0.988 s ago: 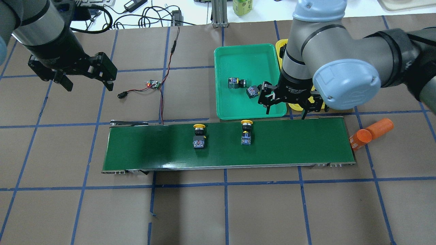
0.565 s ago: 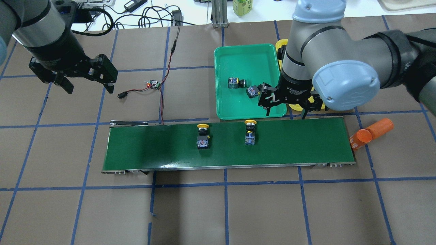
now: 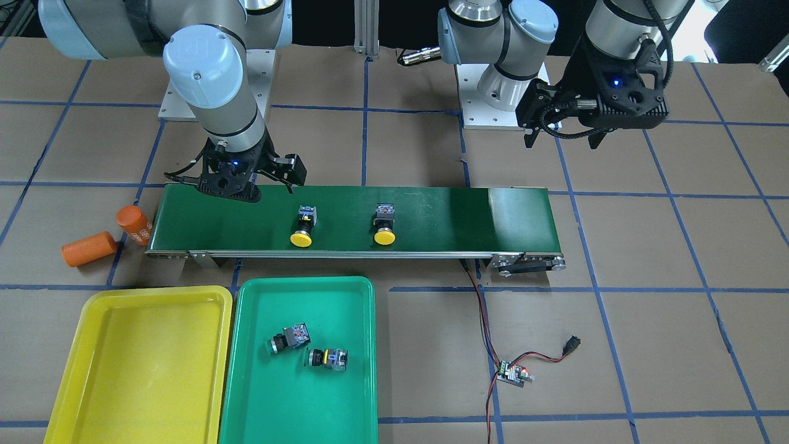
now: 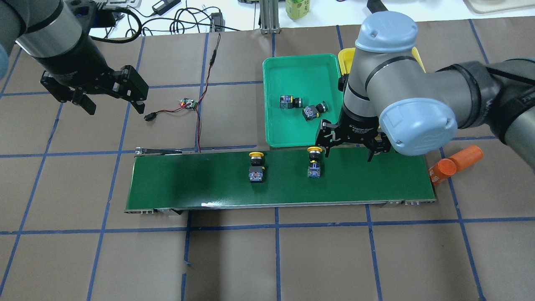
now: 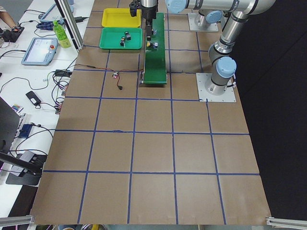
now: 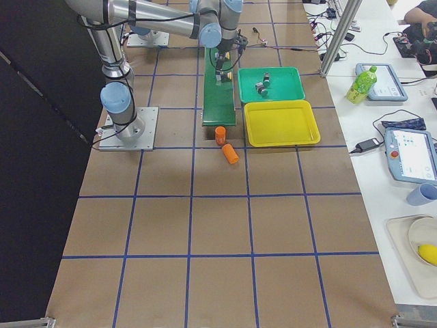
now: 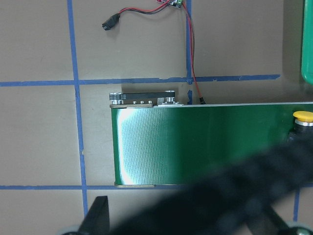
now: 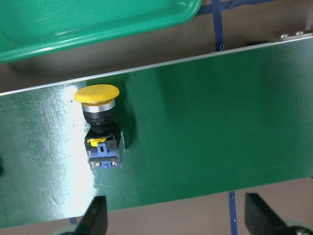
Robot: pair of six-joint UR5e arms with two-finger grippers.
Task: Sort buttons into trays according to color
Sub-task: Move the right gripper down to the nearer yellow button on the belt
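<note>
Right claw [image 4: 348, 154] shifted over the belt [image 4: 188, 184], I log it released, empty, left claw [image 4: 115, 109] released beyond belt's end.

Table [image 4: 267, 259] holds belt [image 4: 188, 179], green tray [image 4: 292, 75], yellow tray [image 3: 142, 364], orange cylinders [image 4: 468, 156], circuit board [image 4: 189, 103].

The right arm [image 4: 388, 83] and the left arm [image 4: 54, 37] are showing silver-grey tubes and pale blue round caps. A black sleeve [image 4: 480, 83] is wrapping the right one; a black cable [image 4: 136, 25] is trailing the left. The black right gripper [image 4: 349, 154] is carrying white lettering.
</note>
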